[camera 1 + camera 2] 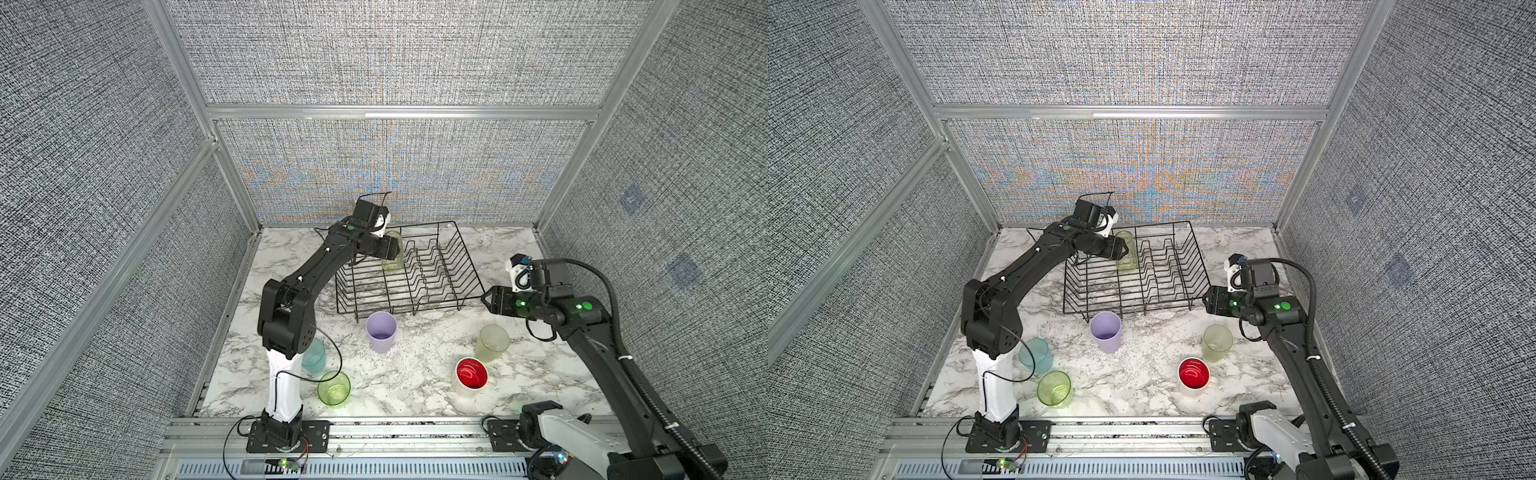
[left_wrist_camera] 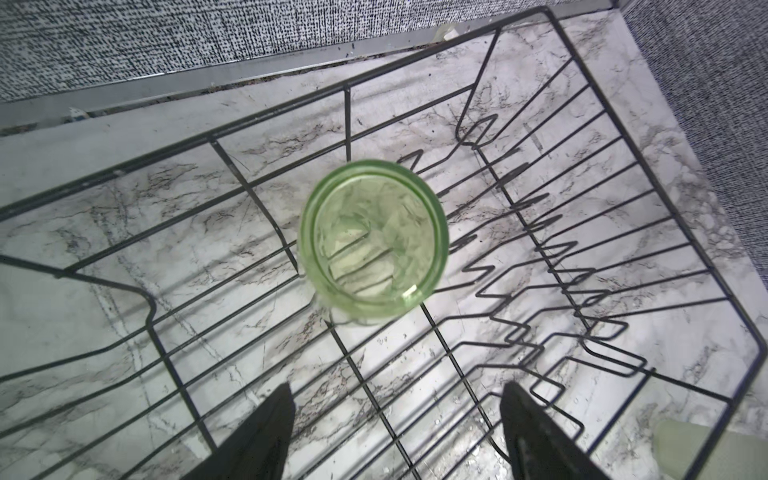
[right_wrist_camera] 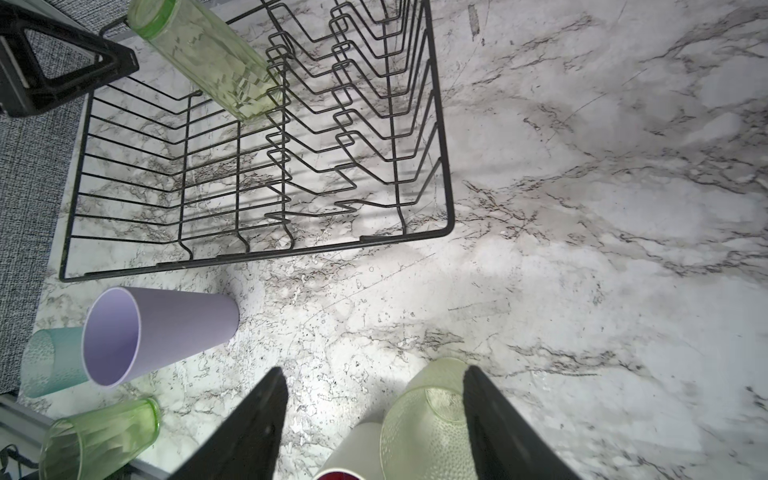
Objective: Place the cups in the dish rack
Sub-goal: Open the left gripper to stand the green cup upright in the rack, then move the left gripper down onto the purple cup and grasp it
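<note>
Standing on end in the far left part of the dish rack, the taller green cup is clear of the left tool. The left wrist view shows both fingers spread wide with only rack wires between them, and the cup lies just beyond their tips. Both top views hide that gap, since the tool overlaps the cup's upper end there. The right wrist view gives the cup's full side, next to the plate-slot wires. The right tool hangs spread and empty just beside the rack's near right corner, above the counter. Five cups stand upright on the counter outside the rack, and only the top views show all five whole: lilac cup just before the rack's near rim, light blue cup partly behind the left arm, shorter green cup beside it, frosted yellow-green cup, and white cup with red inside.
</note>
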Robot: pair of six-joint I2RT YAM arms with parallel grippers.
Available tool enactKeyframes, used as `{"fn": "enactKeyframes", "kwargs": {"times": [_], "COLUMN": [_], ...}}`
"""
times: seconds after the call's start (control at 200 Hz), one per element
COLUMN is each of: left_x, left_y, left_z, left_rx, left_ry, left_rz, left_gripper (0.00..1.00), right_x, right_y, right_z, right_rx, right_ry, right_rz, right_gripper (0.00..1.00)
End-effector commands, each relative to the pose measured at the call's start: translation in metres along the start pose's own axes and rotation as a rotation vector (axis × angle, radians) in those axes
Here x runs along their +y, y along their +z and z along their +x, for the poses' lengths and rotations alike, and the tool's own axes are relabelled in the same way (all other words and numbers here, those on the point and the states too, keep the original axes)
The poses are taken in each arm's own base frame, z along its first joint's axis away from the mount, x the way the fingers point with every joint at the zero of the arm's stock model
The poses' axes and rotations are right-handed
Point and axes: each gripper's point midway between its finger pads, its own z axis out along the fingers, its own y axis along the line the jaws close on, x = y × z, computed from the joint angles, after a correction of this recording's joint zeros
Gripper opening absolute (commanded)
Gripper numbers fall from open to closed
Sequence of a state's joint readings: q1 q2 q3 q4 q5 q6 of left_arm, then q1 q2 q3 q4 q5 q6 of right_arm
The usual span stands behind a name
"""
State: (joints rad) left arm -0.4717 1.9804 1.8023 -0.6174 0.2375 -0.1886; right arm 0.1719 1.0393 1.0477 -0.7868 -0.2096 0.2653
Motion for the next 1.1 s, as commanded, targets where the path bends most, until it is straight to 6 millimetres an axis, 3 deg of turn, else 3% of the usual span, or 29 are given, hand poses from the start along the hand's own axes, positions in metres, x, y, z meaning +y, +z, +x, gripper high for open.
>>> {"fn": "enactKeyframes", "kwargs": {"times": [0.0, 0.225, 0.445, 0.585, 0.78, 0.96, 1.095], "left_x": [-0.01, -0.021, -0.041, -0.049, -0.045, -0.049, -0.035], "left_y": [-0.027, -0.078, -0.114, -0.127, -0.124, -0.105, -0.089], "left_z": [0.004, 0.059, 0.13, 0.173, 0.218, 0.224, 0.229], "left_rx": [-0.046, -0.029, 0.047, 0.131, 0.232, 0.243, 0.256], "left_ry": [-0.03, -0.071, -0.117, -0.114, -0.105, -0.126, -0.173], "left_rz": [0.029, 0.06, 0.136, 0.139, 0.071, 0.057, -0.039], "left_gripper": [0.79, 0.79, 0.78, 0.77, 0.76, 0.75, 0.72], "right_x": [0.005, 0.0, 0.002, 0.007, 0.012, 0.013, 0.014], "right_y": [0.001, 0.006, 0.008, 0.013, 0.029, 0.032, 0.031], "right_z": [0.001, 0.0, -0.013, -0.023, -0.018, -0.014, -0.009], "right_rx": [0.005, -0.018, -0.077, -0.099, -0.079, -0.067, -0.049], "right_ry": [-0.012, -0.001, 0.029, 0.056, 0.108, 0.134, 0.13], "right_rz": [-0.028, -0.009, -0.018, -0.048, -0.093, -0.1, -0.097], "right_gripper": [0.68, 0.68, 0.68, 0.68, 0.68, 0.67, 0.67]}}
